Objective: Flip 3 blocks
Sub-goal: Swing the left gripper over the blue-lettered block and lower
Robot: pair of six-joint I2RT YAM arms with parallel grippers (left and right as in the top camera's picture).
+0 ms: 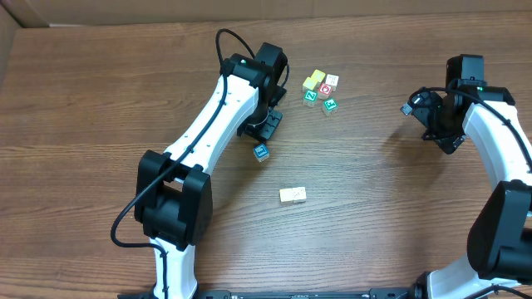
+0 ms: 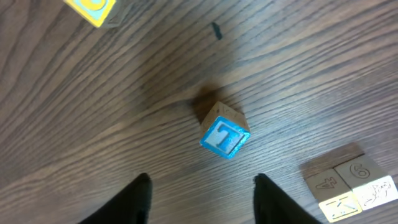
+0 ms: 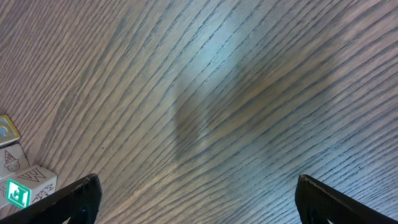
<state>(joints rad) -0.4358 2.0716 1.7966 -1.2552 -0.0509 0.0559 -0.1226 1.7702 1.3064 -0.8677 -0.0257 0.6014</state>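
Note:
A small block with a blue-framed T face [image 1: 261,152] [image 2: 225,137] lies on the wooden table, just ahead of my left gripper [image 1: 267,126] [image 2: 202,186]. That gripper is open; its dark fingertips [image 2: 142,190] stand apart over bare wood and touch nothing. Two pale blocks, one cream [image 1: 287,195] and one whitish [image 1: 298,193], sit side by side nearer the front; they also appear at the lower right of the left wrist view [image 2: 351,183]. My right gripper [image 1: 413,108] [image 3: 198,193] hangs wide open at the far right, over bare table.
A tight group of yellow, green, red and white cubes [image 1: 320,90] [image 3: 18,180] sits behind the left gripper. A separate yellow cube [image 2: 92,9] shows at the left wrist view's top edge. The table [image 1: 100,124] is brown wood grain.

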